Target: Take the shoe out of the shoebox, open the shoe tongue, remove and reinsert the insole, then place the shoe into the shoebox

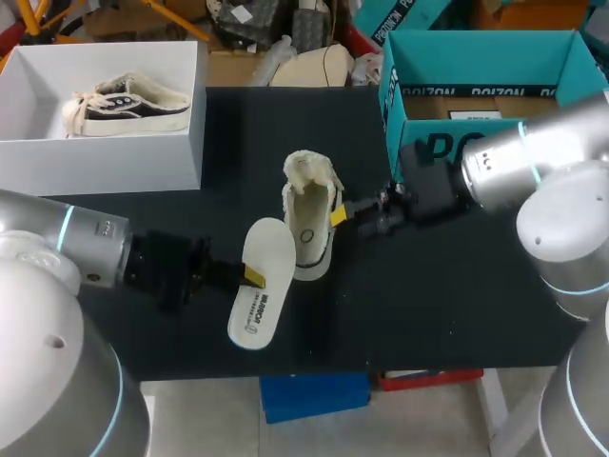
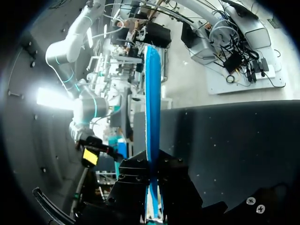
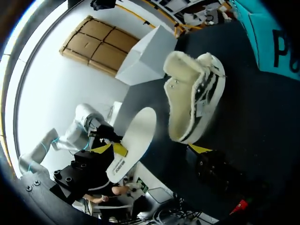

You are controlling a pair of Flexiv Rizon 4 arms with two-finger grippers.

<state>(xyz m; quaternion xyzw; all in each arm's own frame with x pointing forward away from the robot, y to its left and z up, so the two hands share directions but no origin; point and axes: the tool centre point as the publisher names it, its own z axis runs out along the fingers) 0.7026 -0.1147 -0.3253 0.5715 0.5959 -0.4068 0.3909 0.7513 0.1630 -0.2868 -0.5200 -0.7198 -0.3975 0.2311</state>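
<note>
White shoebox [image 1: 95, 164]: stands open at the far left corner of the table [image 1: 428, 305], well apart from both grippers.
Second shoe [image 1: 124, 103]: lies on its side inside the white shoebox (cream upper, dark side panel, laces toward the box's left wall).
Left gripper [image 1: 249, 276]: comes in from the left edge near the table's near edge. Its fingers are closed narrow, clamping the insole by one long edge. In the left wrist view the insole runs edge-on straight out between the two finger blocks.
Insole [image 1: 264, 290]: left of the table's middle, toward the near edge, with its white printed face turned up (the underside shows blue in the left wrist view). Its far end is just beside the shoe's near end. Whether it rests on the table cannot be told.
Shoe [image 1: 309, 214]: upright on its sole at the table's middle, outside both boxes, with the fleece-lined opening facing up and the inner bed exposed.
Right gripper [image 1: 340, 216]: comes in from the right edge with its fingers spread wide. One yellow tip sits at the shoe's right side wall (contact cannot be confirmed).
Teal box [image 1: 457, 143]: open, at the far right corner.
</note>
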